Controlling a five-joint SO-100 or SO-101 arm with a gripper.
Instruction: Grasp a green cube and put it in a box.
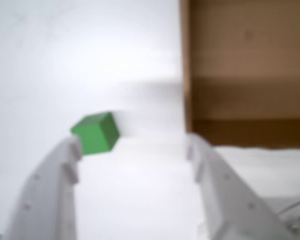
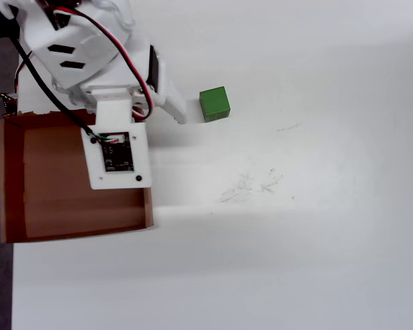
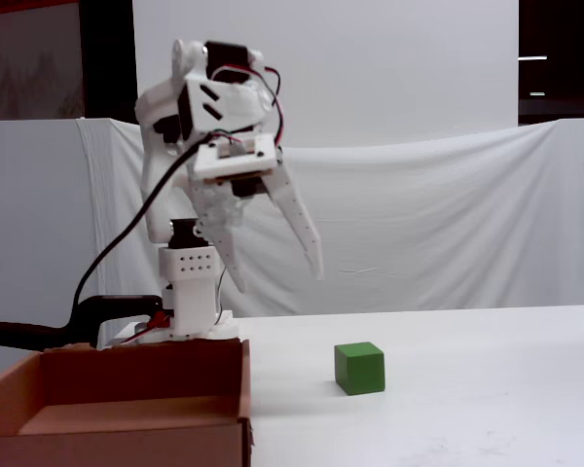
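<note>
A: Table (image 3: 487, 389) white. Cardboard box (image 3: 127, 428) near left in the fixed view, empty.

B: Arm?

A: Raised. Gripper (image 3: 277, 277) jaws spread apart, holding nothing, well above the tabletop.

B: Cube?

A: Green cube (image 3: 359, 368) on the table, right of the box, apart from it. Looks like the approach step. Next: descend, straddle the cube, close.

You see a white table (image 2: 316, 261) with faint scuff marks (image 2: 251, 184). On it rest a green cube (image 2: 214, 104) and, well apart, a brown cardboard box (image 2: 8, 179).
</note>
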